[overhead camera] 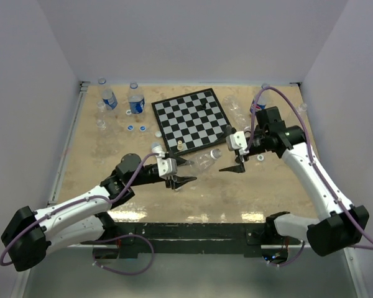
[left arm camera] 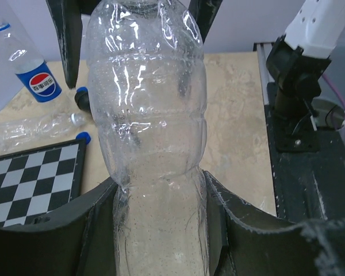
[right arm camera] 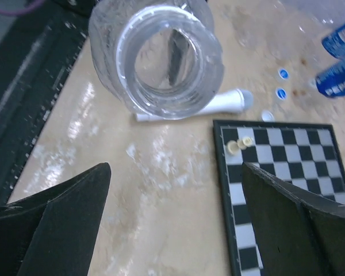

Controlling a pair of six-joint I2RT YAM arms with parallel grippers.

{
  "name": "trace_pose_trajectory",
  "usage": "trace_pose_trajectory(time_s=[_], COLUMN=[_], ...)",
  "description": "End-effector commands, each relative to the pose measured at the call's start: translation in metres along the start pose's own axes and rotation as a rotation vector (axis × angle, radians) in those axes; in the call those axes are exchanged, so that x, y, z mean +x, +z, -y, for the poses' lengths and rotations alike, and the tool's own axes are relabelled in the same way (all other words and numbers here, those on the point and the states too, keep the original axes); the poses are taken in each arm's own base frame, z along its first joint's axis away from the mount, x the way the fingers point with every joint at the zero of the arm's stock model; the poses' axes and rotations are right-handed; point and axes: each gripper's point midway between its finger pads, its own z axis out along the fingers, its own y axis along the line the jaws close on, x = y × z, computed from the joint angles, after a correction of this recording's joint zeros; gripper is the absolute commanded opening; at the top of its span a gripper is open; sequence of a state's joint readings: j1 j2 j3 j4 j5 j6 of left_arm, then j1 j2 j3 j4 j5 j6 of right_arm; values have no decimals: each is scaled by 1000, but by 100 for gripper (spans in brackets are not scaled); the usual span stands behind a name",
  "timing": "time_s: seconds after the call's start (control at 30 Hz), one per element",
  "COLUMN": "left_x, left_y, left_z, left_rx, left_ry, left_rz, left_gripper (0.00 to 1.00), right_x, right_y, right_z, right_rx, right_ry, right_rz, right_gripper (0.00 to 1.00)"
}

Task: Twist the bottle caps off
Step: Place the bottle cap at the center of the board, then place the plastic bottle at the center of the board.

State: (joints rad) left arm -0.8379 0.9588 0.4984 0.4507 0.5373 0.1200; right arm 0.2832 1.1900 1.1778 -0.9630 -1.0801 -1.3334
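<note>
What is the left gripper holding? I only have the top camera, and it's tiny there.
Observer: In the left wrist view, the left gripper is clamped on a clear bottle, at its narrow waist.
Operator: Is the cap on?
Observer: The right wrist view looks straight into the bottle's mouth, and it appears open, with no cap on it.
Operator: And the right gripper?
Observer: The right gripper is wide open and not touching the bottle.

Bottle just before the chessboard
</note>
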Motion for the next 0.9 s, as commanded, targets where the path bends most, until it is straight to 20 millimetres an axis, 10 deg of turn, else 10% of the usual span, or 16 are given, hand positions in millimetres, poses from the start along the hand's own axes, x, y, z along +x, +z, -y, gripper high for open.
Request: trace_pose_trajectory(time_s=[0.0,0.47,0.77,0.87], left_x=[-36,-36,-33,-32], left_y=[5,32,41,40], left_z=[2,-14,-21,-25], left_rx=[16,0,-15,-39], left_ry=[-45,-110,-126,-133], left_rz=[176,253,260,254], left_gripper=[3,3,4,22], right_x=[-40,-82,-87,-85], right_y=[11,25,26,26], right_z=[-16,-33,-26,-22], right_rx=[-137,-251,-238,-214], right_ry=[31,154,204,208], right_rz=[188,328,345,323], right_gripper=[98,92,51,35])
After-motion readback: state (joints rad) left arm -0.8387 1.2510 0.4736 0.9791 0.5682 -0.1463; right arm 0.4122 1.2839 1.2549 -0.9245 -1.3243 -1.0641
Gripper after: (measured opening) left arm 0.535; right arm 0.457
